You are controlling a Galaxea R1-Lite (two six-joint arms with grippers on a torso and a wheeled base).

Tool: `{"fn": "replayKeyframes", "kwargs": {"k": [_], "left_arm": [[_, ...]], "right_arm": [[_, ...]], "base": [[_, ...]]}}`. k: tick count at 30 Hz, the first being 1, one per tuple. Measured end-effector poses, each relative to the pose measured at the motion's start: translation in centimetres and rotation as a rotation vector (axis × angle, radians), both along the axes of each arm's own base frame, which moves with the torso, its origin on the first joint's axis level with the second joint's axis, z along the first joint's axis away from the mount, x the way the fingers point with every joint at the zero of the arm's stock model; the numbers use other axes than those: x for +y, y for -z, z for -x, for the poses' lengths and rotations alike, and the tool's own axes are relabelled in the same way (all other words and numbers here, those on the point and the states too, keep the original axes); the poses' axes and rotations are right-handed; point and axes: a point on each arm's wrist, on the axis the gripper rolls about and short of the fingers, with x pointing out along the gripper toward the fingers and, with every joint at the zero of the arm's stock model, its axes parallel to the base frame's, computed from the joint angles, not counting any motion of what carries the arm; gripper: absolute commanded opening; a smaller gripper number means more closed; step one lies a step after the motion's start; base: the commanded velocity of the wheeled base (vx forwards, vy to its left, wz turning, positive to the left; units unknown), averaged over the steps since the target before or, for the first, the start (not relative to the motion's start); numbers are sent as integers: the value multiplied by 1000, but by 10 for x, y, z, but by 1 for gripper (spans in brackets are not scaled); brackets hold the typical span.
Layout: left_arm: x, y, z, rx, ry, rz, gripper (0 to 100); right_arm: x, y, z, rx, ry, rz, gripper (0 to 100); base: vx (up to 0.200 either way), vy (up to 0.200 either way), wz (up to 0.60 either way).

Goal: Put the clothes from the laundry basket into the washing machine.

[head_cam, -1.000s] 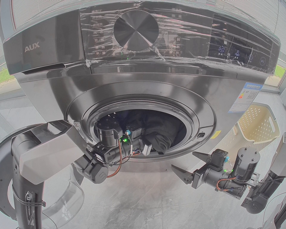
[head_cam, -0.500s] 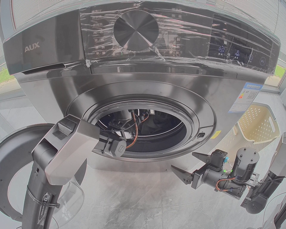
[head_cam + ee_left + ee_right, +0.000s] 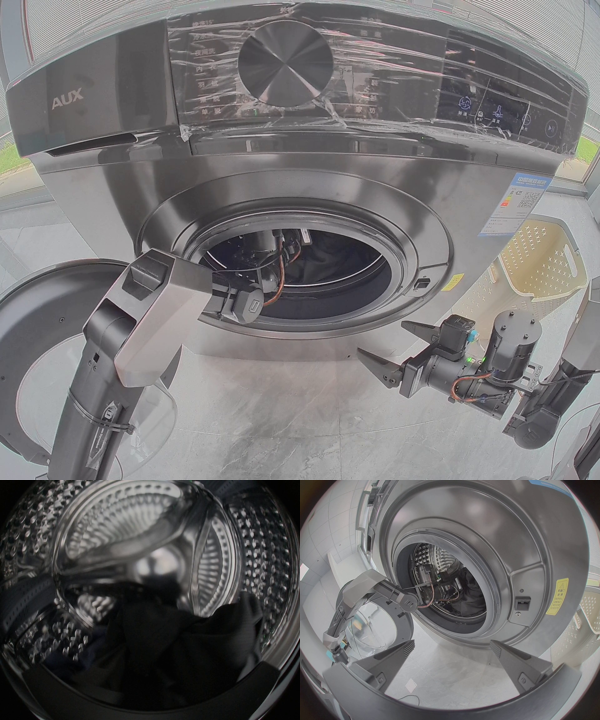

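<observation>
Nearest my head camera, my right gripper (image 3: pixel 382 340) hangs over the grey floor (image 3: pixel 294 412) in front of the washing machine (image 3: pixel 300 181), its jaws spread wide with nothing between them. To the left, the round door (image 3: pixel 37 325) stands swung open. My left arm (image 3: pixel 150 312) passes through the opening, and the left gripper (image 3: pixel 454 587) is inside the drum (image 3: pixel 259 542); I cannot tell its state. Dark clothes (image 3: pixel 175 648) lie heaped on the drum's bottom. The cream laundry basket (image 3: pixel 544 262) sits beside the machine's right flank.
</observation>
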Motion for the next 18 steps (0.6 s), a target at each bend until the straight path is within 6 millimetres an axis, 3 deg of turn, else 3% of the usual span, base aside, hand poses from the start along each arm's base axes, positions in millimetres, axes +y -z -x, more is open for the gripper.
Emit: {"fn": "replayKeyframes", "kwargs": {"k": [5,9,18], "left_arm": [[4,16,15,157,9,-57,100],[8,16,31,279,16,-119,100],[22,-13,59,358,19,-164,100]], "right_arm": [[0,0,0,1,0,1,100],[0,0,0,1,0,1,100],[0,1,0,2,-2,2,100]], "base": [[0,0,0],[0,0,0],[0,0,0]]}}
